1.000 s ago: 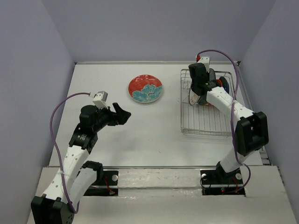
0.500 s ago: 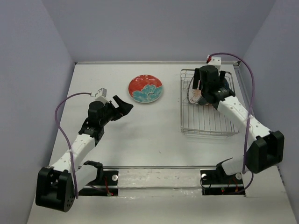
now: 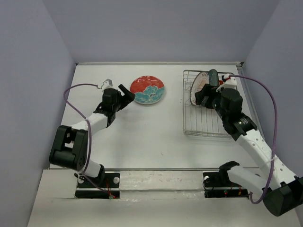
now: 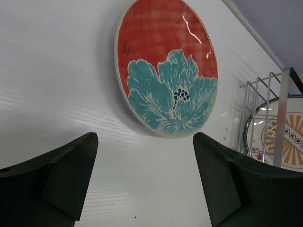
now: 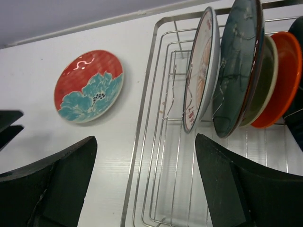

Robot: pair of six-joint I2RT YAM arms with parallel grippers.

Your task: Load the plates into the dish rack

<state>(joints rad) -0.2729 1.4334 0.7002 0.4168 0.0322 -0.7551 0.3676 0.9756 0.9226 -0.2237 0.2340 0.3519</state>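
A red plate with teal flowers (image 3: 147, 90) (image 4: 165, 71) (image 5: 89, 86) lies flat on the table. My left gripper (image 3: 128, 94) (image 4: 144, 142) is open just short of its left edge, with nothing between the fingers. The dish rack (image 3: 208, 135) (image 5: 137, 137) stands at the right. Upright at its far end are the white sunburst plate (image 5: 201, 71) (image 4: 279, 137), a dark teal plate (image 5: 236, 66), a cream-yellow one (image 5: 262, 85) and an orange one (image 5: 281, 75). My right gripper (image 3: 203, 97) (image 5: 146, 142) hangs open over the rack's left part, holding nothing.
A dark blue dish edge (image 5: 298, 28) shows behind the orange plate at the frame's right border. The rack's near slots (image 3: 206, 120) hold nothing. Grey walls close in the table on the left, the back and the right.
My right gripper opened, let go of the white sunburst plate in the rack and drew back towards the near side. My left arm reached out to the red plate.
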